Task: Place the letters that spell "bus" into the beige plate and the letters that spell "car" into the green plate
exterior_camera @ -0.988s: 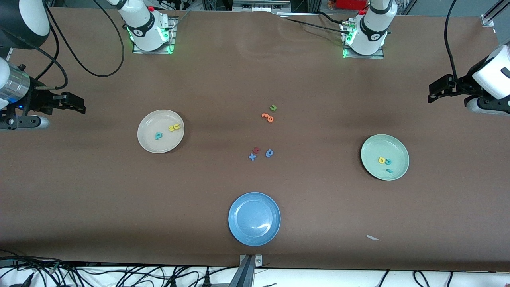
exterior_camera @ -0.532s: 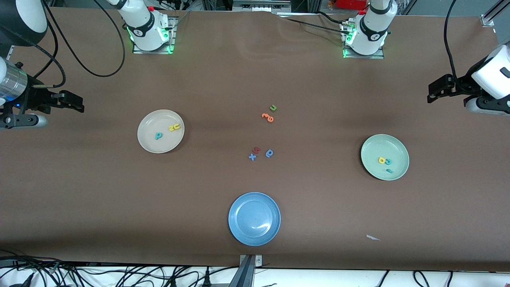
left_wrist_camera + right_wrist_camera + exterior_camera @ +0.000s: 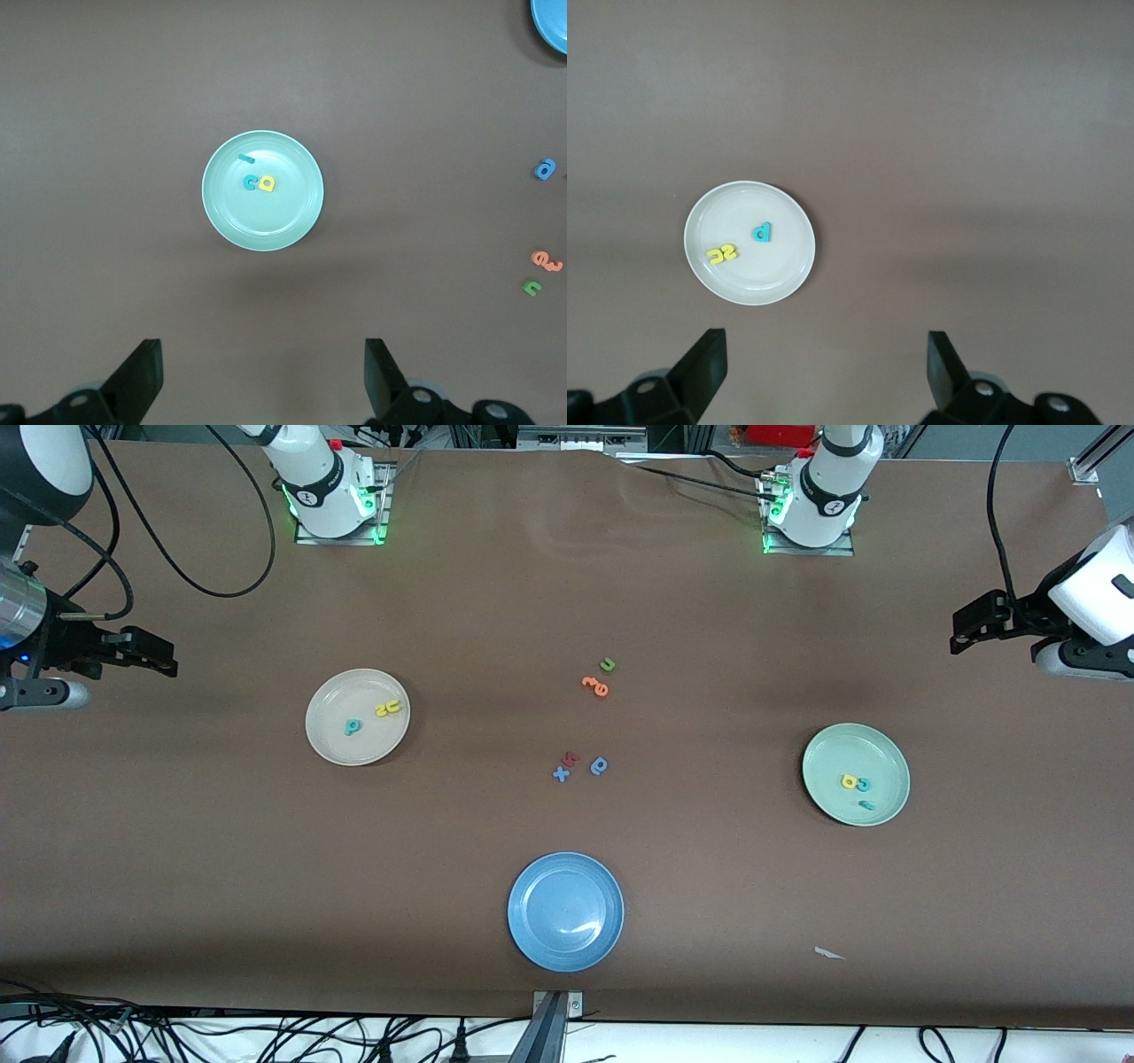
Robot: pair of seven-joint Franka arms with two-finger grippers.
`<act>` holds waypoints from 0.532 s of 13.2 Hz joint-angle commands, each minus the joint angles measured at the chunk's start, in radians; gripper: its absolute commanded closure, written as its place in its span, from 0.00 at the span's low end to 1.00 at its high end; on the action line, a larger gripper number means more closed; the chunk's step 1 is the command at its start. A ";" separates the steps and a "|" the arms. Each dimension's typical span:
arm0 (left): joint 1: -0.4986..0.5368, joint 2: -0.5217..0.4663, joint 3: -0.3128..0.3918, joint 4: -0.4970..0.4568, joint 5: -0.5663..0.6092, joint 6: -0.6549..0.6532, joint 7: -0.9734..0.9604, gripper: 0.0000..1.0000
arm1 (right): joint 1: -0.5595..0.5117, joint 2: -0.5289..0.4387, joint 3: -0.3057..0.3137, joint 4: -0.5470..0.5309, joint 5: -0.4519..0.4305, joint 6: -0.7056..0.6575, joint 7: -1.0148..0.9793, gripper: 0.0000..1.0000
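Beige plate (image 3: 332, 735): sitting on the desk toward the right arm's end, well apart from the right jaws, which are hanging high over bare desk.
Letters spelling "bus": lying inside the beige plate; the teal "b" (image 3: 353, 727) is lying apart from the yellow "u" (image 3: 393, 707) and yellow "s" (image 3: 383, 710), which are touching so closely that they are hard to tell apart.
Green plate (image 3: 877, 755): sitting toward the left arm's end, well apart from the left jaws.
Letters spelling "car": lying in the green plate; the yellow "a" (image 3: 849, 781) and teal "c" (image 3: 863, 784) are touching, and the teal "r" (image 3: 866, 805) is showing only as a small sliver, too tiny to read.
Right gripper (image 3: 824, 363): drawing slowly back with its jaws standing wide apart and gripping nothing; only the finger ends are showing in the right wrist view.
Left gripper (image 3: 261, 376): waiting, jaws spread and gripping nothing, partly cut off at the picture's edge.
Blue plate (image 3: 565, 911): lying nearest the front camera.
Loose letters: a green "u" (image 3: 607, 664), orange pieces (image 3: 596, 685), a blue "x" (image 3: 561, 774), a small red piece (image 3: 571, 758) too small to read, and a blue "a"-like letter (image 3: 600, 765) are lying mid-desk between the plates.
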 commanded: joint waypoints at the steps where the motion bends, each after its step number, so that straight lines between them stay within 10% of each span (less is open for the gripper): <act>1: 0.004 0.005 0.001 0.014 -0.030 0.003 0.006 0.00 | 0.006 0.009 -0.011 0.039 0.009 -0.019 -0.013 0.00; 7: 0.004 0.006 0.001 0.015 -0.030 0.003 0.006 0.00 | 0.011 0.011 -0.011 0.044 0.013 -0.022 -0.005 0.00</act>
